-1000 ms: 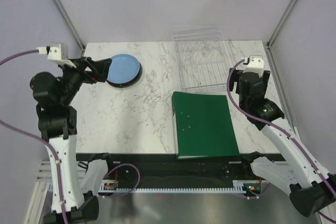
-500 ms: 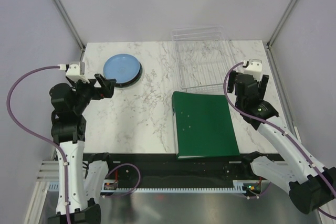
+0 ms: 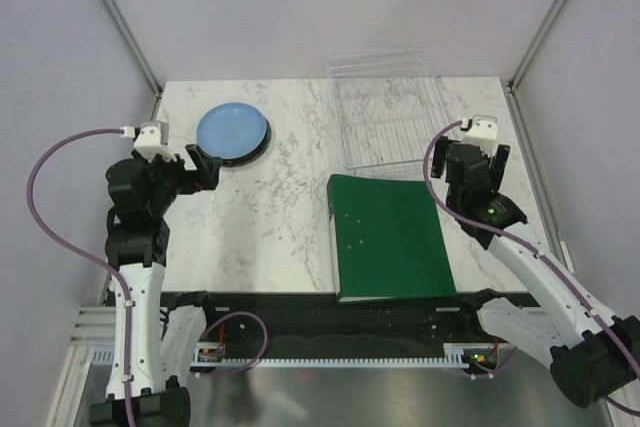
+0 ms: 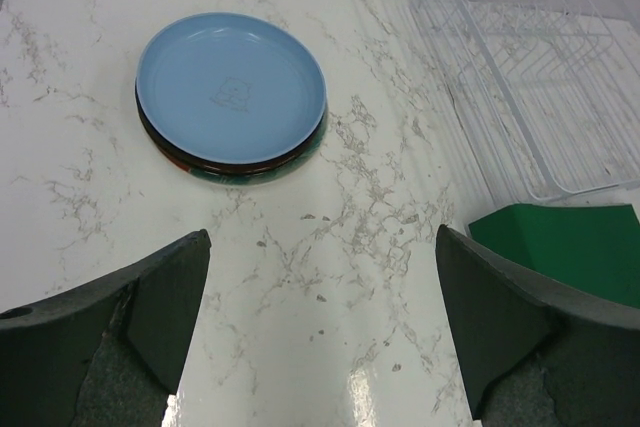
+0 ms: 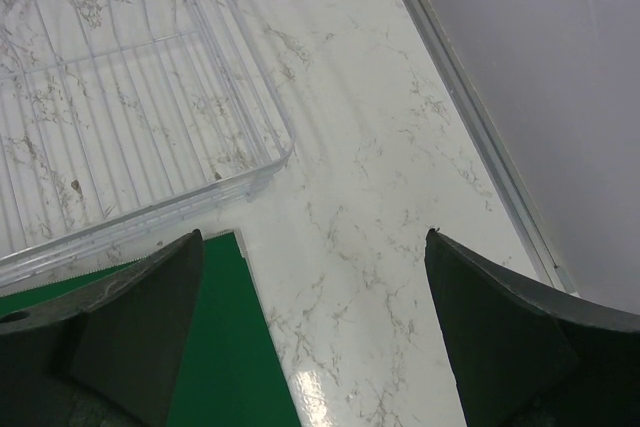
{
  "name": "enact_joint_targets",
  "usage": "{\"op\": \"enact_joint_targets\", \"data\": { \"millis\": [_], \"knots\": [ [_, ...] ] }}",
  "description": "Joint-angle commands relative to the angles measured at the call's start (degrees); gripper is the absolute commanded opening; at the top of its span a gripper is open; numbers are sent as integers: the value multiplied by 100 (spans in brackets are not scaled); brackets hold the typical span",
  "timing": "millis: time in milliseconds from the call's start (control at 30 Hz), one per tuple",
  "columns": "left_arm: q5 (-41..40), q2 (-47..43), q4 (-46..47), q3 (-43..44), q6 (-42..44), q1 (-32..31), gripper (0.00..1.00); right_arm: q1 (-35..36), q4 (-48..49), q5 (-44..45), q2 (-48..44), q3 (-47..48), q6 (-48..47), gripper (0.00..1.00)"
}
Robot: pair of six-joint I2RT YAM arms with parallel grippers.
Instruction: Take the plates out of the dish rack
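The plates lie stacked flat on the table at the back left, the light blue plate [image 3: 231, 131] on top; it also shows in the left wrist view [image 4: 230, 87]. Dark red and teal rims [image 4: 240, 168] show beneath it. The clear dish rack [image 3: 390, 112] stands at the back right with no plates in it, also seen in the left wrist view [image 4: 530, 77] and the right wrist view [image 5: 120, 97]. My left gripper [image 3: 207, 169] is open and empty, just in front of the stack. My right gripper [image 3: 478, 152] is open and empty, right of the rack's front corner.
A flat green folder [image 3: 390, 237] lies in front of the rack, its corner showing in the right wrist view [image 5: 150, 347]. The table's right edge and metal frame rail [image 5: 470, 107] run close beside my right gripper.
My left gripper has come down near the stacked plates, open and empty. The right arm has shifted only slightly.
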Motion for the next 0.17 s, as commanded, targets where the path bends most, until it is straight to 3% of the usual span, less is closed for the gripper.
{"op": "enact_joint_targets", "data": {
  "millis": [0, 133],
  "knots": [
    [-88, -52, 260, 82, 241, -27, 100, 7, 210, 87, -40, -27, 15, 98],
    [-105, -43, 338, 30, 285, -36, 100, -11, 236, 122, -5, -35, 33, 98]
  ]
}}
